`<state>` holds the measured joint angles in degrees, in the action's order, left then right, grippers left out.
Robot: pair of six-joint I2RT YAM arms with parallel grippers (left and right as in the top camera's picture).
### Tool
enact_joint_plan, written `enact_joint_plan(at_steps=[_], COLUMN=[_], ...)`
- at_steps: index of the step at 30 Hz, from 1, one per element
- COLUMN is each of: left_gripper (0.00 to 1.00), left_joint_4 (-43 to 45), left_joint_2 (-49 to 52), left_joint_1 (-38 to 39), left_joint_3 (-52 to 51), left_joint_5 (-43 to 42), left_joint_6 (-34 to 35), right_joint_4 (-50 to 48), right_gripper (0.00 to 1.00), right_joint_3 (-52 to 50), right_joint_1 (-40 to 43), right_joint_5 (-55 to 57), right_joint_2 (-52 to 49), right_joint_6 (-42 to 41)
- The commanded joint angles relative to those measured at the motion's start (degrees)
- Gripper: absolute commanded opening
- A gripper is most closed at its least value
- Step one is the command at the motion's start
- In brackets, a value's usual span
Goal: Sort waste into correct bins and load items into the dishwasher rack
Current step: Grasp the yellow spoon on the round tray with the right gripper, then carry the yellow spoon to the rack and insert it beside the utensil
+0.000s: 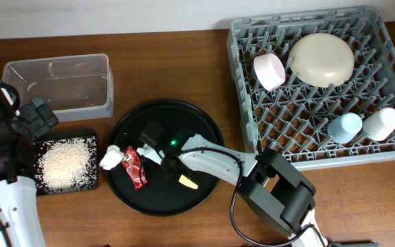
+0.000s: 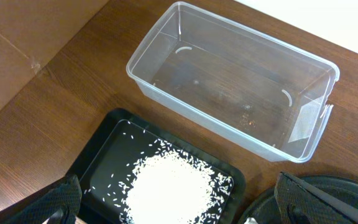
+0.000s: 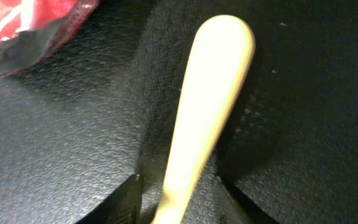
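Observation:
The yellow utensil [image 1: 188, 182] lies on the round black tray [image 1: 184, 116], mostly under my right arm. In the right wrist view the yellow utensil [image 3: 216, 74] runs between my right gripper's jaws [image 3: 178, 186], which sit narrowly apart with a small gap each side. My right gripper [image 1: 166, 156] hangs low over the tray. The red wrapper [image 1: 135, 167] and the white tissue [image 1: 110, 158] lie at the tray's left. My left gripper [image 2: 182, 199] is open and empty above the rice [image 2: 169, 190] in the shallow black tray [image 1: 88, 137]. The mint utensil is not clearly visible.
The clear tub [image 1: 60, 82] stands empty behind the black tray. The grey rack [image 1: 307, 147] at the right holds the cream plate [image 1: 322, 59], pinkish bowl [image 1: 269, 71], blue cup [image 1: 345, 127] and white cup [image 1: 382, 123].

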<state>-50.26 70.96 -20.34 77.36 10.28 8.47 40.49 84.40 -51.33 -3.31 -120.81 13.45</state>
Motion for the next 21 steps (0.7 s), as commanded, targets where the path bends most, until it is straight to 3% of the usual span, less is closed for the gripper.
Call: enact_joint_plan(at_steps=[1,3,12,16,21], left_gripper=[0.99,0.99,0.99,0.99,0.99], left_joint_4=[0.0,0.0,0.0,0.0,0.0], left_joint_2=[-0.9,-0.9,-0.9,-0.9,-0.9], left_joint_1=[-0.3,-0.3,-0.3,-0.3,-0.3], left_joint_3=[0.3,0.3,0.3,0.3,0.3], left_joint_5=[-0.4,-0.4,-0.4,-0.4,-0.4], left_joint_6=[0.5,0.5,0.5,0.5,0.5], right_joint_4=[-0.5,-0.4,8.6,15.5,28.5], right_gripper=[0.22,0.15,0.09,0.09,0.09], right_joint_3=[-0.5,-0.2,7.3,13.8,28.5], right_joint_1=[0.0,0.0,0.3,2.8,12.4], right_joint_5=[1.0,2.7,11.9,20.8,21.0], right_joint_2=[-0.8,-0.7,0.9,2.8,2.9], right_joint_6=[-0.2,-0.3,-4.9,-12.9,-22.1])
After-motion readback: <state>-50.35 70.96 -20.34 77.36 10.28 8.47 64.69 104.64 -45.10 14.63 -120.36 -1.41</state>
